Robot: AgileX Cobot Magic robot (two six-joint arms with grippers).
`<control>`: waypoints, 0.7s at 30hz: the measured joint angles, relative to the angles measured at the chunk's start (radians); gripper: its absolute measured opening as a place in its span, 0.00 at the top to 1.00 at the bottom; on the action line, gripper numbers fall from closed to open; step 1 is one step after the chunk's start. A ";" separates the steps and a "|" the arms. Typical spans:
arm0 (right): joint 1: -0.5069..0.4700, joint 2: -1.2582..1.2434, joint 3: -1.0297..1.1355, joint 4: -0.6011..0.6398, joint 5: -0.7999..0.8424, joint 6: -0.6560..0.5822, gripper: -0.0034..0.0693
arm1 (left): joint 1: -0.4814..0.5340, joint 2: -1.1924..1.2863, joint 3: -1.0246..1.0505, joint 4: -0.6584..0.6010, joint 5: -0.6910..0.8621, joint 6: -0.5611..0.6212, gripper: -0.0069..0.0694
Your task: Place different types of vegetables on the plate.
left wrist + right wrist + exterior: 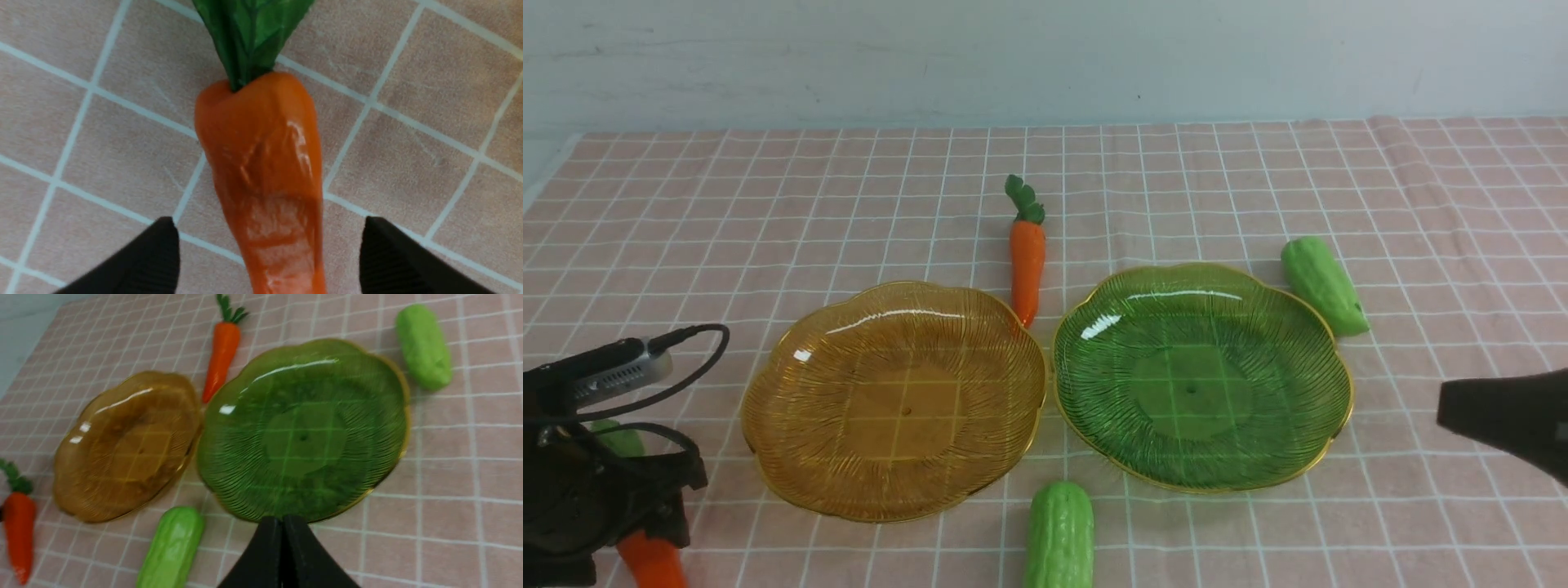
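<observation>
Although most of the near carrot (654, 563), left of the amber plate (894, 400), is hidden by the left arm (588, 482) in the front view, the left gripper (267, 222) is shown by its wrist view spread astride it, not touching. The right gripper (282, 520) is seen pressed together, in its wrist view only.

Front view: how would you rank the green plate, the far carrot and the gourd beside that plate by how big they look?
1. green plate
2-3. far carrot and gourd: too close to rank; carrot longer, gourd thicker.
</observation>
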 joint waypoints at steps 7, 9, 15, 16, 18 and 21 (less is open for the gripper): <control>0.036 0.155 -0.108 -0.085 0.074 -0.031 0.97 | 0.000 0.100 -0.002 -0.008 -0.012 0.000 0.23; 0.055 0.173 -0.137 -0.124 0.076 -0.018 0.97 | 0.000 0.121 -0.002 -0.008 -0.013 0.000 0.29; 0.252 0.287 -0.322 -0.382 0.084 0.211 0.97 | 0.000 0.129 -0.013 -0.005 -0.005 0.012 0.63; 0.299 0.311 -0.350 -0.421 0.084 0.266 0.97 | 0.000 0.117 -0.014 -0.007 0.004 0.022 0.64; 0.415 0.373 -0.394 -0.497 0.081 0.381 0.97 | 0.000 0.069 -0.028 -0.007 0.042 0.040 0.64; 0.517 0.436 -0.413 -0.558 0.056 0.452 0.95 | 0.000 -0.038 -0.060 -0.022 0.083 0.081 0.64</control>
